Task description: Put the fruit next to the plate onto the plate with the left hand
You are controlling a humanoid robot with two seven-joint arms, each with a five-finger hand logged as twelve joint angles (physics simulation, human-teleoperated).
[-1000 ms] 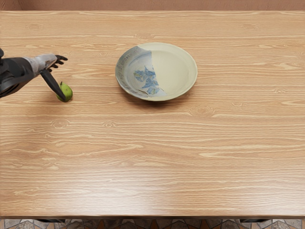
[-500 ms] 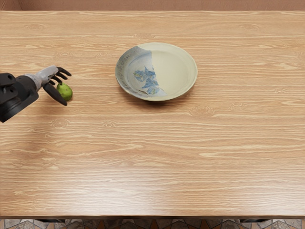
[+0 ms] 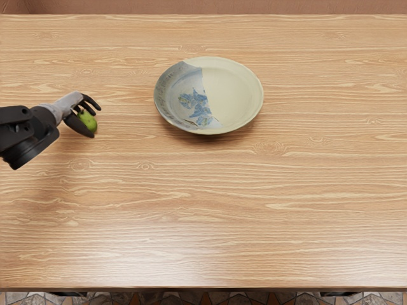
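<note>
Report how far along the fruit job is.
Done: the left hand is at the fruit, with its fingers curled around it. In hand: the grasp, well left of the plate; I cannot tell whether the fruit is off the table. Left: carry it over and release it; the plate holds no fruit.
</note>
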